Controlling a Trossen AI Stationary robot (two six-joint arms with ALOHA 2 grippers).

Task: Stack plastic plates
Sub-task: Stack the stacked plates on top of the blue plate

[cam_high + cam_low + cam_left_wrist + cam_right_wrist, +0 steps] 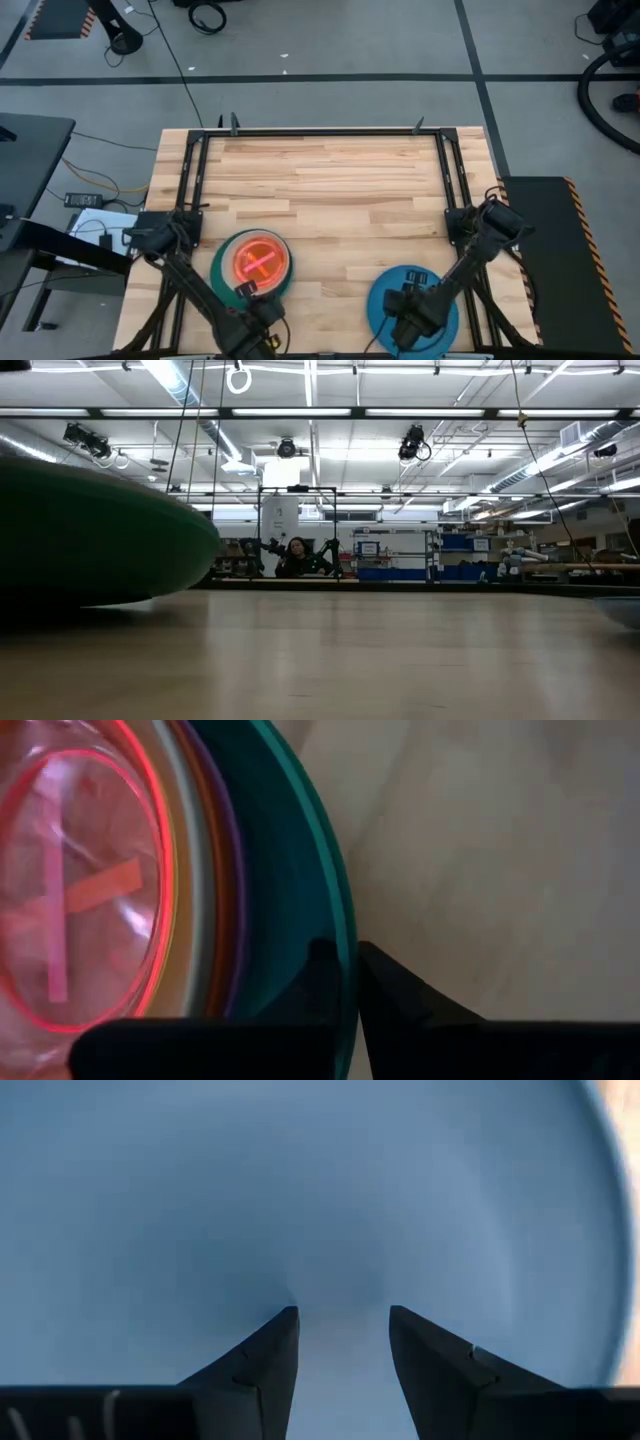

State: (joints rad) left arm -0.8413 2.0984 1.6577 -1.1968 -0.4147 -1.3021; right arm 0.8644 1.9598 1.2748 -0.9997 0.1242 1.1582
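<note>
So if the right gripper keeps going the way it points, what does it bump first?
Probably the blue plate. The right gripper is open and aimed straight at the plate's face, which fills its wrist view. How near it is, I can't tell.

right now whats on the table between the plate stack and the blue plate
Nothing: the high view shows bare wood between the stack and the blue plate.

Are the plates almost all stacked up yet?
Nearly. Most plates sit in one pile, pink one on top. The left tool pinches the pile's teal rim. Left to do: the blue plate lies alone, with the right tool open above it.
</note>
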